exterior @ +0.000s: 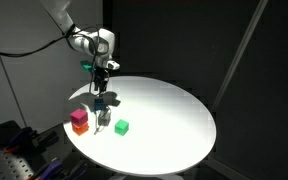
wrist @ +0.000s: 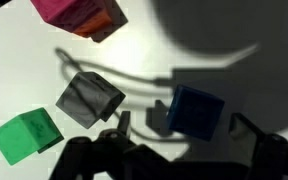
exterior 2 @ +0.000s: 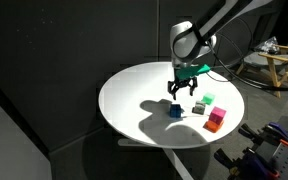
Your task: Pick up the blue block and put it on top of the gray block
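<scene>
Pre-grasp step: pincer (exterior 2: 181, 92) is spread open and empty, hovering over the blue block (exterior 2: 175, 111), which sits on the desk (exterior 2: 134, 92) near the gray block (exterior 2: 197, 108); next, imo: drop straight down, straddle blue, clench, lift, xfer onto gray.

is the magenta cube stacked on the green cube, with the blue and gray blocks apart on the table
No. The wrist view shows the magenta cube stacked on an orange cube; the green cube sits alone. The blue block and gray block do lie apart on the table.
</scene>
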Controlling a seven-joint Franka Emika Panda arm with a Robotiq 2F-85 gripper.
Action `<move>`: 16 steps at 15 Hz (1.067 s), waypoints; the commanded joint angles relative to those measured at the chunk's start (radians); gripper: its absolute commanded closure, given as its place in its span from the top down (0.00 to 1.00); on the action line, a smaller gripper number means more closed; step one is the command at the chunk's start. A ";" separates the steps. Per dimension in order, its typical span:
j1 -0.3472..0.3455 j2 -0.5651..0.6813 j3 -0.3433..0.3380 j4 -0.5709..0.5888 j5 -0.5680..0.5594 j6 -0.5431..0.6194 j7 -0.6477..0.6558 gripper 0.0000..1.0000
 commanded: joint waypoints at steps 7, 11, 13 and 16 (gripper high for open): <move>0.014 0.039 -0.025 0.018 0.000 0.005 0.027 1.00; 0.014 0.046 -0.027 0.018 -0.002 0.006 0.028 1.00; 0.017 0.053 -0.029 0.019 -0.004 0.010 0.034 1.00; 0.025 0.062 -0.030 0.019 -0.002 0.024 0.060 1.00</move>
